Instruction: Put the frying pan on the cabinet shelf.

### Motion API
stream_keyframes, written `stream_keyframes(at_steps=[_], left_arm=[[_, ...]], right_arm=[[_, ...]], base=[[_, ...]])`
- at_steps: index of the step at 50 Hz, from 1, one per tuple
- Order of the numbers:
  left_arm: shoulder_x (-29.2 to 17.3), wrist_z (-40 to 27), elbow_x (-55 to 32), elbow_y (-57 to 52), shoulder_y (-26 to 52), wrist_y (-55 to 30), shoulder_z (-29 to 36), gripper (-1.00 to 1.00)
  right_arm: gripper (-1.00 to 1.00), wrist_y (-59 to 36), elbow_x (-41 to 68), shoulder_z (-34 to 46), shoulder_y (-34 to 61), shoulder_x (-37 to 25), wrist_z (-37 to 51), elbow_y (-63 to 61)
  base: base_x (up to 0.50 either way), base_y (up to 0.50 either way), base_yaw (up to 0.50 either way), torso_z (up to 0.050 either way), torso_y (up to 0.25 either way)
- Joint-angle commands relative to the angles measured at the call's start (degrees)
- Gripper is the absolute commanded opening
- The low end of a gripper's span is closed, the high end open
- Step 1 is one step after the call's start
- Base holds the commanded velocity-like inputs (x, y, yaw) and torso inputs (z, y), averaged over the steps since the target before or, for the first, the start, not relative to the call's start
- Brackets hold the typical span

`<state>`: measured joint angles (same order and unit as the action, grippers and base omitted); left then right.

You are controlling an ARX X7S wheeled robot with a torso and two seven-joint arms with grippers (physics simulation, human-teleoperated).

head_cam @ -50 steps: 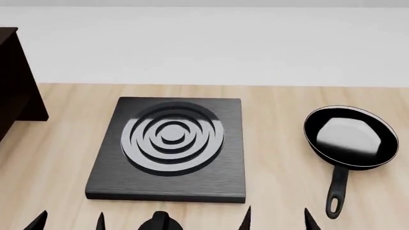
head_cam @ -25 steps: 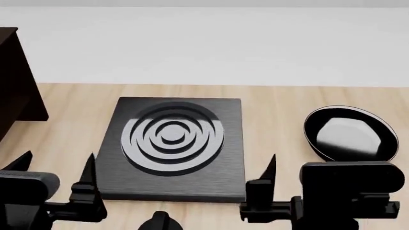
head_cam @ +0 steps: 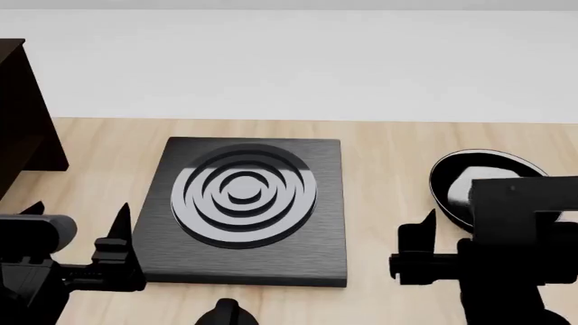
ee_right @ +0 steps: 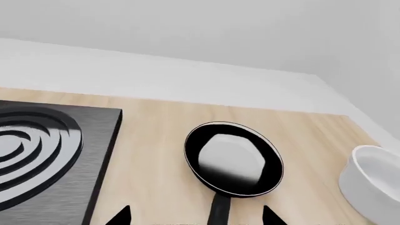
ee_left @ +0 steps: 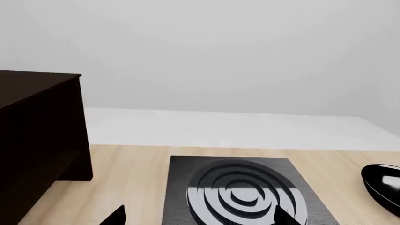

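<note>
Presently, one pan: glossy, rigid, likely slick and handle-heavy to lift; it sits on the counter right of the hob, well apart from the cabinet at far left. We judge the short handle the best hold, gripped across its width. Right gripper: spread open, empty, tips still well short of the handle. Left gripper: open, empty. Against the earlier frames, both arms have risen into head view; the right now hides the handle.
</note>
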<state>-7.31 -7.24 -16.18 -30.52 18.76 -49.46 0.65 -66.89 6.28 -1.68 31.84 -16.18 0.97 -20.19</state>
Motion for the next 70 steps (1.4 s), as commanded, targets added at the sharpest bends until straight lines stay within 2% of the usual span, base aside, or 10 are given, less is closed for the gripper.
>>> stream_keyframes(at_steps=[1, 20, 52, 61, 70], left_arm=[[0.3, 0.3, -0.4, 0.7, -0.1, 1.3, -0.2, 1.0], [-1.0, 1.1, -0.4, 2.4, -3.0, 7.2, 0.5, 1.0], [-2.0, 0.1, -2.0, 2.6, -3.2, 8.3, 0.9, 1.0], [-2.3, -0.3, -2.2, 2.8, -2.7, 8.1, 1.2, 1.0], [-2.7, -0.5, -2.2, 3.2, -3.2, 9.8, 1.0, 1.0]], right_arm=[[1.0, 0.9, -0.7, 1.2, 6.5, -2.1, -1.2, 11.8], [1.0, 6.9, -2.3, 4.0, 15.8, -2.8, -1.3, 29.9], [1.0, 10.1, -2.2, 4.7, 18.4, -1.8, -0.8, 38.4], [1.0, 13.4, -2.4, 4.9, 21.7, -1.6, -0.9, 45.6], [1.0, 15.7, -2.4, 4.7, 23.7, -1.4, -0.6, 50.6]], base=[[0.0, 0.0, 0.0, 0.0, 0.0], [0.0, 0.0, 0.0, 0.0, 0.0], [0.0, 0.0, 0.0, 0.006, -0.217], [0.0, 0.0, 0.0, 0.007, -0.195], [0.0, 0.0, 0.0, 0.002, -0.032]])
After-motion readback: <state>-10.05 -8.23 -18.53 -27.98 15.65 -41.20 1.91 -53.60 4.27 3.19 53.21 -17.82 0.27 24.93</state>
